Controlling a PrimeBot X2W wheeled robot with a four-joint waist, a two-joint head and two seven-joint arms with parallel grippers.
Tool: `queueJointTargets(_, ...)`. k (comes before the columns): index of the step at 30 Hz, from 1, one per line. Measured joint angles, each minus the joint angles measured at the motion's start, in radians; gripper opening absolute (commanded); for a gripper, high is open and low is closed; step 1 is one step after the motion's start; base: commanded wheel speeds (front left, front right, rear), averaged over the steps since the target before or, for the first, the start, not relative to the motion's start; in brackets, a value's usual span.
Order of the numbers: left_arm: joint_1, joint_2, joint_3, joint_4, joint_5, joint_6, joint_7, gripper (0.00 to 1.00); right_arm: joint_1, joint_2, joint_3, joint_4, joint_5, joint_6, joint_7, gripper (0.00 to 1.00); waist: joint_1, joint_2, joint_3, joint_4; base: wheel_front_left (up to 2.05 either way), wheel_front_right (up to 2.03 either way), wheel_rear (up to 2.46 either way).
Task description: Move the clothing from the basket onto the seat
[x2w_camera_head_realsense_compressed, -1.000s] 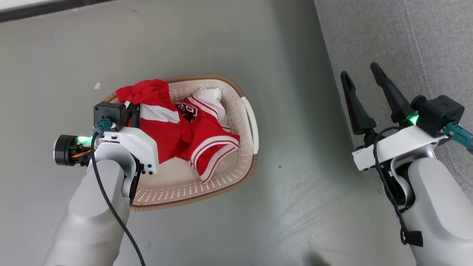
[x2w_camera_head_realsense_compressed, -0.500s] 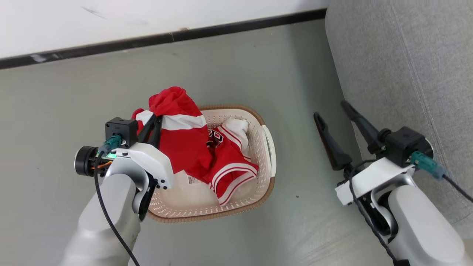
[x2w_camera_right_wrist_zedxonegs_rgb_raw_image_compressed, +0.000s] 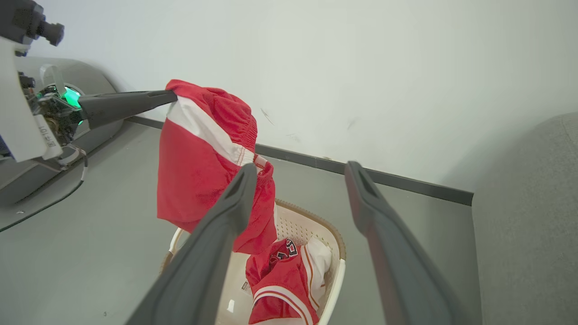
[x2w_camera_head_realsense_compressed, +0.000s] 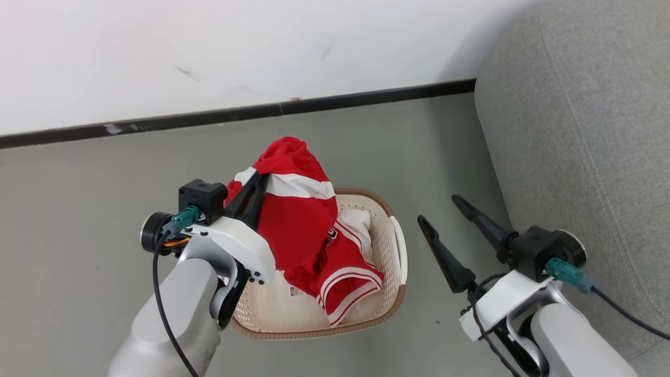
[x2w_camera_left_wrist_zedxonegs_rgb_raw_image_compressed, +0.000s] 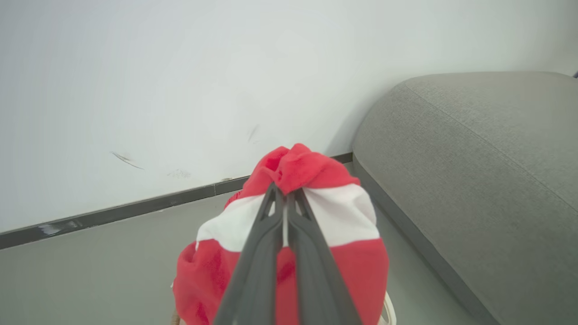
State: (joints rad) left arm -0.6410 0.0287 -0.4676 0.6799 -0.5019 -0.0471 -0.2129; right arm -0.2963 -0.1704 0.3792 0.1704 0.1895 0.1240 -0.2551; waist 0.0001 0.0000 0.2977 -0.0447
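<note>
Head view, L to R. Grey floor (x2w_camera_head_realsense_compressed: 78,235) fills the left side, with white wall (x2w_camera_head_realsense_compressed: 209,52) and black skirting (x2w_camera_head_realsense_compressed: 340,104) across the top.

Left claw (x2w_camera_head_realsense_compressed: 260,178) at centre-left, fingers pressed together, pinching the top of a red sports garment w/ a white band (x2w_camera_head_realsense_compressed: 298,220). Left wrist view: left claw (x2w_camera_left_wrist_zedxonegs_rgb_raw_image_compressed: 284,192) tips bite just under the bunched red top edge, and the garment (x2w_camera_left_wrist_zedxonegs_rgb_raw_image_compressed: 343,262) drapes down behind the fingers. The cloth hangs from the tips over the cream-white oval perforated plastic basket w/ brown woven-look rim (x2w_camera_head_realsense_compressed: 314,332). Can't tell if its lower hem touches what's below.

Inside the basket, towards its right side, lies a second red garment w/ white stripes & lettering (x2w_camera_head_realsense_compressed: 348,283), w/ a white part at its upper end. A label sticker (x2w_camera_head_realsense_compressed: 297,292) shows on the basket bottom, lower centre.

Right of the basket, right claw (x2w_camera_head_realsense_compressed: 438,209) hangs above the floor, fingers spread wide, holding nothing. Right wrist view: right claw (x2w_camera_right_wrist_zedxonegs_rgb_raw_image_compressed: 301,168) frames the basket (x2w_camera_right_wrist_zedxonegs_rgb_raw_image_compressed: 336,239). The held garment (x2w_camera_right_wrist_zedxonegs_rgb_raw_image_compressed: 194,180) is at upper left of that frame and the second garment (x2w_camera_right_wrist_zedxonegs_rgb_raw_image_compressed: 280,275) at bottom centre.

Far right: large grey fabric-upholstered sofa seat (x2w_camera_head_realsense_compressed: 576,157) w/ rounded corner & stitched seam, no clothing on the part in view. Also at right of the left wrist view (x2w_camera_left_wrist_zedxonegs_rgb_raw_image_compressed: 474,180).
</note>
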Motion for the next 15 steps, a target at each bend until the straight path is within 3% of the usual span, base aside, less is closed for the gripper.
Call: queueJointTargets(15,0.038,0.002,-0.133,-0.139,-0.061,0.001,0.002,0.0,0.047,-0.008,0.147,-0.016,-0.005,0.0,0.0,1.0,0.0,0.0,-0.14,0.043,0.0,0.0,0.0)
